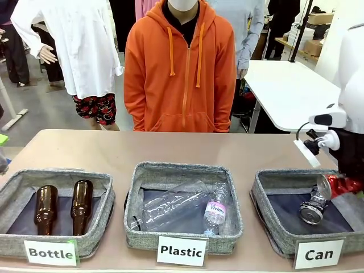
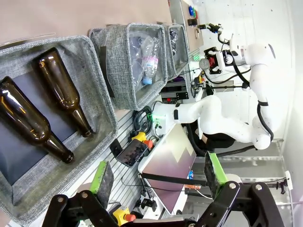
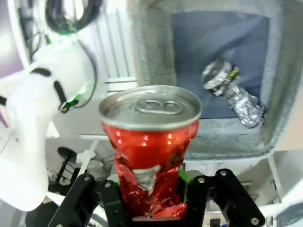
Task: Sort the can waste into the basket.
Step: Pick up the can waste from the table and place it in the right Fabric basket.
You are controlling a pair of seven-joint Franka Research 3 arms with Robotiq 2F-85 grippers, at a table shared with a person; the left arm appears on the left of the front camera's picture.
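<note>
- Two crushed cans make up the can waste: the silver-grey can (image 1: 313,208) lies on the dark lining inside the basket (image 1: 267,219) labelled "Can", tilted with its round end toward the front wall.
- One, the red can (image 3: 150,156), sits between the green pads of the right pincer (image 3: 150,201); whether the pads grip it or have just slackened cannot be told.
- Its long axis runs along the pincer's fingers, lid turned toward the wrist camera; in the front view it (image 1: 336,186) hangs over the basket's right part, just above the silver-grey can.
- Straight down lies open lining, so a release would likely land it inside; the right wall and the silver-grey can are the near edges.
- Farther off, the left pincer (image 2: 158,182) is spread and empty, beside the "Bottle" basket (image 2: 97,85) at the counter's (image 1: 114,148) other end.
- The right arm is clearly nearer.
</note>
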